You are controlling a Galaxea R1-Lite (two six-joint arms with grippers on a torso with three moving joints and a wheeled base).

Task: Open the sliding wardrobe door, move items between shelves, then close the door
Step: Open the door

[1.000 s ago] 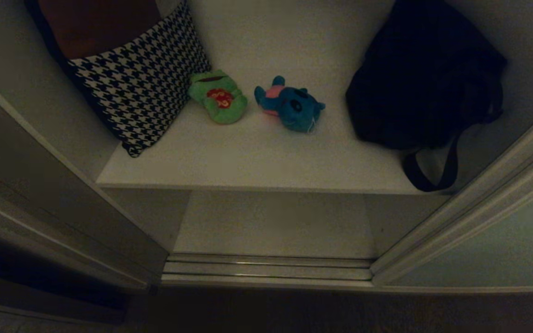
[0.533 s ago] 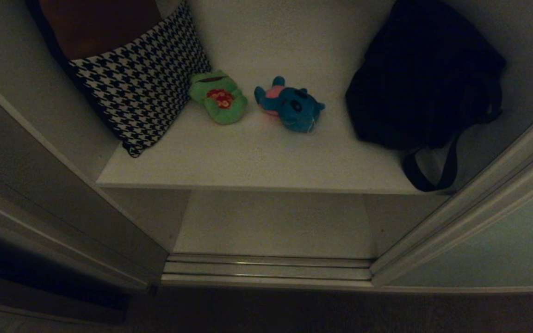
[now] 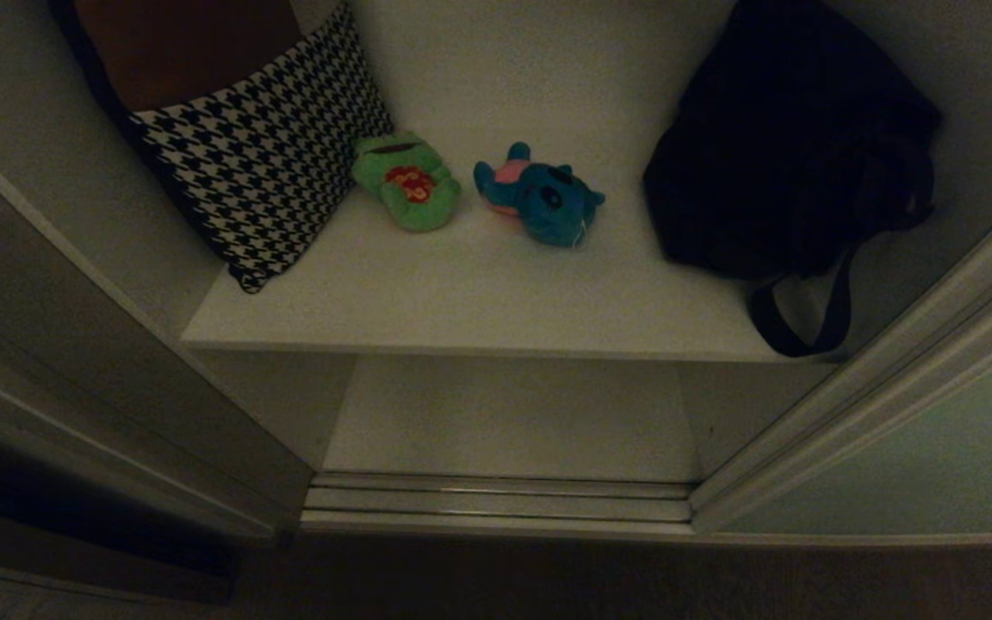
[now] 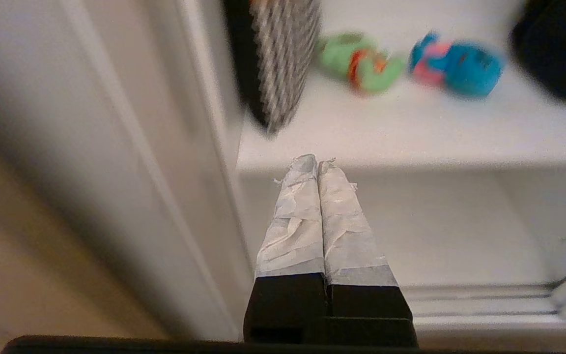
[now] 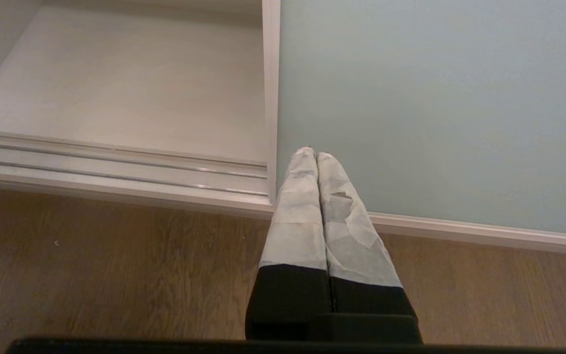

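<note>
The sliding wardrobe door [image 3: 935, 465] [image 5: 435, 108], a pale grey-green panel, stands slid to the right, so the wardrobe is open. On the upper white shelf [image 3: 479, 301] [image 4: 410, 137] lie a green plush toy [image 3: 407, 181] [image 4: 359, 61] with a red spot and a blue plush toy [image 3: 543, 196] [image 4: 457, 64] with a pink patch. Below it is a lower white shelf [image 3: 513, 418] [image 5: 126, 83]. My left gripper [image 4: 317, 162] is shut and empty, in front of the upper shelf's edge at its left end. Shut and empty too, my right gripper [image 5: 311, 153] hangs low by the door's frame edge. Neither arm shows in the head view.
A black-and-white houndstooth cushion [image 3: 263, 155] [image 4: 283, 54] leans at the shelf's left, touching the green toy. A black strapped bag [image 3: 793, 146] fills the right side, its strap hanging over the shelf edge. Floor tracks [image 3: 496, 499] run below; wooden floor [image 5: 116, 275] lies in front.
</note>
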